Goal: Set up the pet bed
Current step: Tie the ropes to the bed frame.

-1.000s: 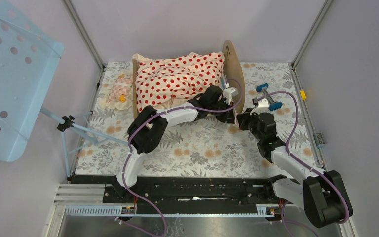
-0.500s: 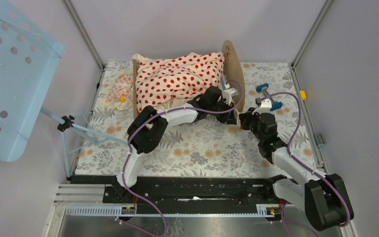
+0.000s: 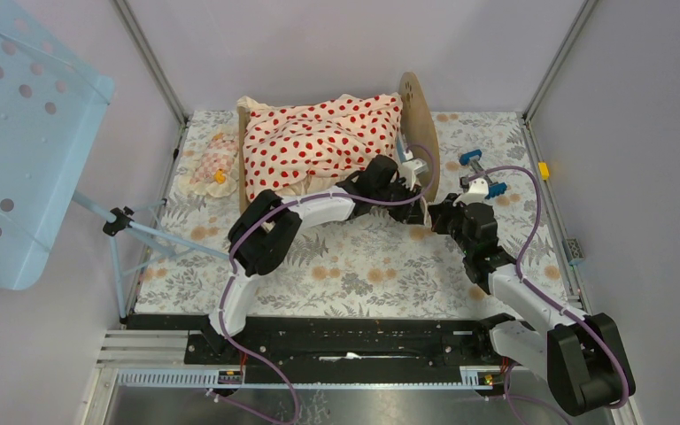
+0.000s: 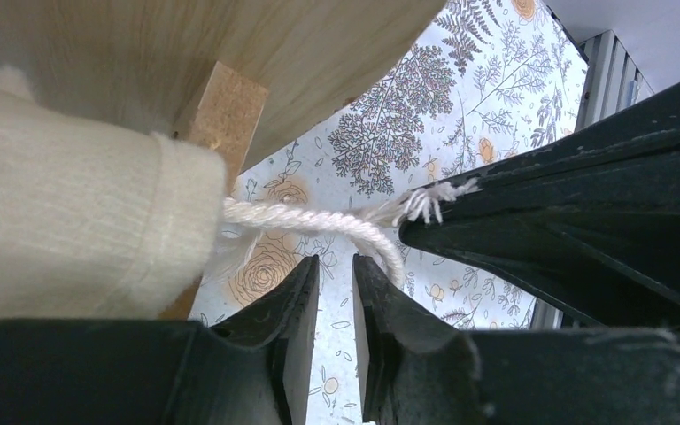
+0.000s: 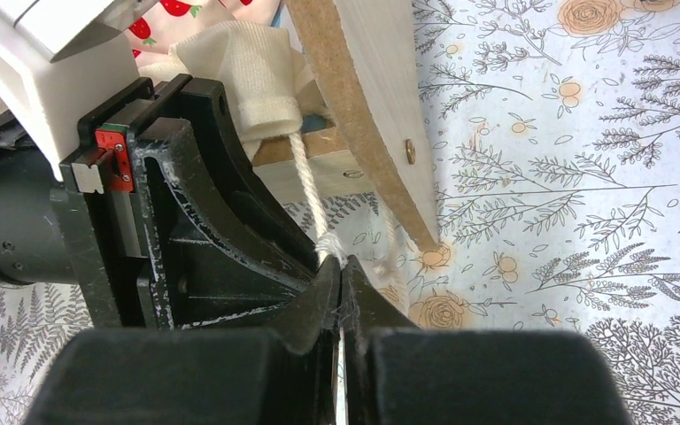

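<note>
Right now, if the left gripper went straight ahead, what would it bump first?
Probably the white cord, which crosses just beyond the left gripper. The wooden frame of the pet bed sits behind it, though depth is unclear.

A white cloth printed with grey ferns and orange flowers (image 3: pixel 354 266) was enclosed by plain pale-lilac walls (image 3: pixel 319 44) and silver metal posts (image 3: pixel 153 66). Left of that cloth, a light-blue perforated metal music stand (image 3: pixel 18 142) was placed.
</note>
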{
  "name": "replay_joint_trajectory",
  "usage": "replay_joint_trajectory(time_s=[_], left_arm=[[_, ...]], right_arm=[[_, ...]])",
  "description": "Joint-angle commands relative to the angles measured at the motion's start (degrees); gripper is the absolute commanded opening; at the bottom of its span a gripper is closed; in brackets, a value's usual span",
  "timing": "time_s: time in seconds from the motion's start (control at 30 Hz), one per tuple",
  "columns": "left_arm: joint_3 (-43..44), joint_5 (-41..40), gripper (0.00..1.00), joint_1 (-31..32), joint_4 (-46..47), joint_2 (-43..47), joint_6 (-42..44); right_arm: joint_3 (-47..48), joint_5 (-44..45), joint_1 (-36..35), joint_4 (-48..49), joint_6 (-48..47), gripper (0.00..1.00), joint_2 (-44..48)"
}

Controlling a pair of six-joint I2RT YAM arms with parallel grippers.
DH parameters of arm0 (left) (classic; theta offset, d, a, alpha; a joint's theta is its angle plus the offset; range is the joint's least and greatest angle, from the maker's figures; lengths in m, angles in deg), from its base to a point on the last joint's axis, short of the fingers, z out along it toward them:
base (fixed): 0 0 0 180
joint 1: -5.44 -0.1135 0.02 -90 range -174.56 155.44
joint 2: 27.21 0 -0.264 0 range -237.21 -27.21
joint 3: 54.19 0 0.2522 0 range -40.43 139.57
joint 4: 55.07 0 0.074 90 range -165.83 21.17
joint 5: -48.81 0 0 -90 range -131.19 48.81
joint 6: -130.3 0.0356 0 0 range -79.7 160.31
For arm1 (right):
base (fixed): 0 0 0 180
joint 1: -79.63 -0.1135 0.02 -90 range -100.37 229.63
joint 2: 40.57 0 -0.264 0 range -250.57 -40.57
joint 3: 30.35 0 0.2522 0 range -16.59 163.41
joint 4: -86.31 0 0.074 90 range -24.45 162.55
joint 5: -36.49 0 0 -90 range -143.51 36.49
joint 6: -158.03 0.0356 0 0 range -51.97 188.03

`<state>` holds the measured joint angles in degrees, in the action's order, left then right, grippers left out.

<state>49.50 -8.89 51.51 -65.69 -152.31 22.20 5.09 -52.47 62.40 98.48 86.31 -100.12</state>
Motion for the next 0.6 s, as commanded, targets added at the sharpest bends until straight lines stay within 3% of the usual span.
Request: replay_joint_trajectory(time_s=[0.0,0.13,0.37,0.57], left_arm=[[-1.57,-4.28,0.26,-1.06,-3.82,-1.89,1.53],[-2.51,-6.37,0.33,-1.06,-3.87,-2.12,3.18],[-3.39,-8.24,0.35,-1.06,-3.39,-3.04,5.25],[-6.73,-9.26,0.40,-0.89,1.77,-1.85,6.09]], right_arm=[[0.60,1.39,-0.17,0.02,0.81,0.00,0.96],[0.52,1.62,-0.17,-0.36,1.07,0.00,1.11],[0.58,1.55,-0.17,-0.33,1.46,0.00,1.31],[0.39,1.52,-0.17,-0.37,1.73,0.00,1.56]])
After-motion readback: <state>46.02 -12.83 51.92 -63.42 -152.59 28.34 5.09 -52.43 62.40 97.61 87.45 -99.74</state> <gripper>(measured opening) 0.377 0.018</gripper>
